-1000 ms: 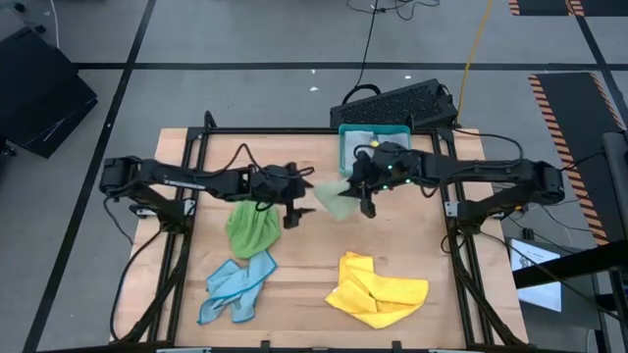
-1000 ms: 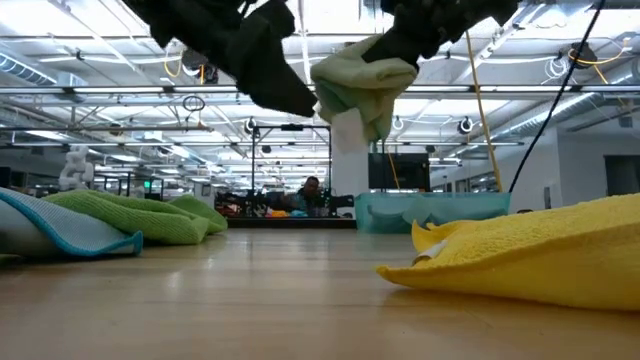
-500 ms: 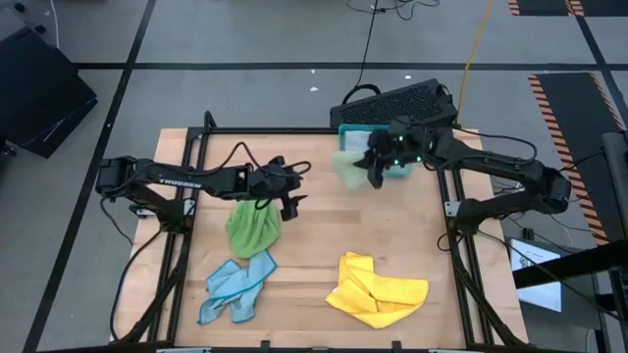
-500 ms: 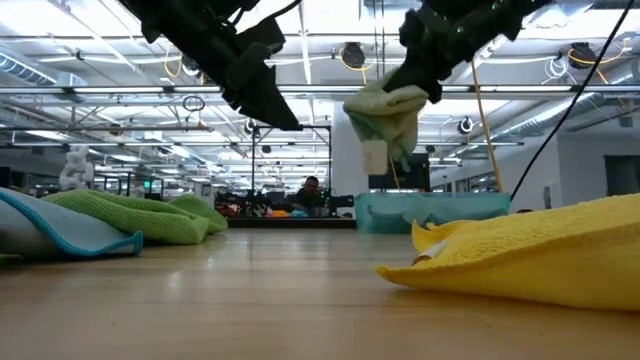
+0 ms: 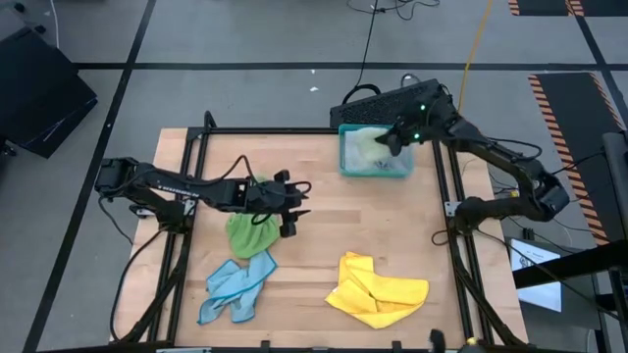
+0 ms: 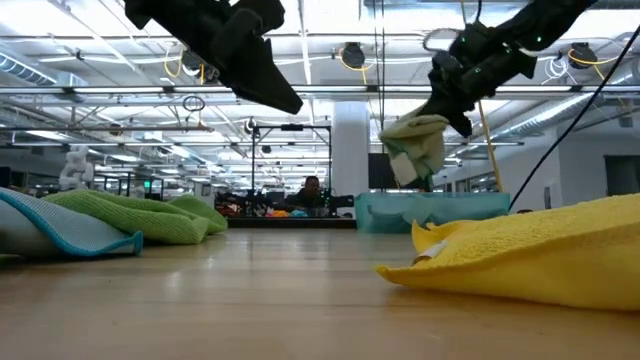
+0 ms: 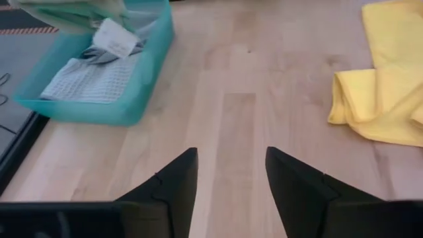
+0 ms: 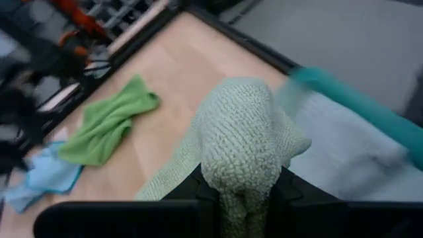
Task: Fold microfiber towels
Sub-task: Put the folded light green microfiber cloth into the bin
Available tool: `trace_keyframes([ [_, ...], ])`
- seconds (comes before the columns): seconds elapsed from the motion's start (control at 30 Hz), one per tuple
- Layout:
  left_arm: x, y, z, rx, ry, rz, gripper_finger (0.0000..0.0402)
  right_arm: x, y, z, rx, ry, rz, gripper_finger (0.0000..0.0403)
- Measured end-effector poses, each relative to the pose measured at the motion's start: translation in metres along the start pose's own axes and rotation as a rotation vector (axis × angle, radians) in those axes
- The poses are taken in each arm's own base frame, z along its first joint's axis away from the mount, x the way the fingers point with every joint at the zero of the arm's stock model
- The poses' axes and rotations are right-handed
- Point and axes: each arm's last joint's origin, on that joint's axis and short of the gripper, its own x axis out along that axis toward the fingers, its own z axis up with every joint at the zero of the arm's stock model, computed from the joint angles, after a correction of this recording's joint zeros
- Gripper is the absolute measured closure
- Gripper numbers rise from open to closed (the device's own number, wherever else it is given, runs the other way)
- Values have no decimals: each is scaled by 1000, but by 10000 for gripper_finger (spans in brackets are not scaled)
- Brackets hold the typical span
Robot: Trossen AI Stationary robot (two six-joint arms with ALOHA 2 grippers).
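High view: right gripper (image 5: 392, 140) hung over the teal tray (image 5: 345, 165) at the table's far edge, clamped on the pale green towel (image 5: 365, 144). Left gripper (image 5: 287, 203) sat mid-table just beside the bright green towel (image 5: 251, 231); light blue towel (image 5: 235, 286) and yellow towel (image 5: 377, 289) lay nearer the front.

Low view: pale green towel (image 6: 415, 145) dangled bunched above the tray, not resting in it.

Left wrist view: fingers (image 7: 299, 188) apart, nothing between them, bare wood ahead.

Right wrist view: fingers pinched the pale green towel (image 8: 241, 142); a grey cloth (image 8: 357, 142) already lay in the tray.

Step looked like stowing a finished towel. Next probably: lower, release into the tray; left takes the bright green one.
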Motion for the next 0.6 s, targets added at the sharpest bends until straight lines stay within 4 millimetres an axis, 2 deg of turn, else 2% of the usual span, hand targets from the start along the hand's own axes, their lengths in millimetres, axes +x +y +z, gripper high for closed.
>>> trace_keyframes([
  [0.1, -1, -5, 0, 10, -2, -13, 222, -8, -26, -3, 83, 20, -39, 358],
  [0.27, -2, -8, 0, 17, -4, -24, 222, -9, -61, -16, 209, 97, -37, 357],
  [0.4, -2, -8, 0, 16, -4, -23, 224, -5, -77, -26, 262, 162, -104, 357],
  [0.6, -2, -8, 0, 22, -4, -23, 225, 6, -91, -35, 275, 234, -227, 346],
])
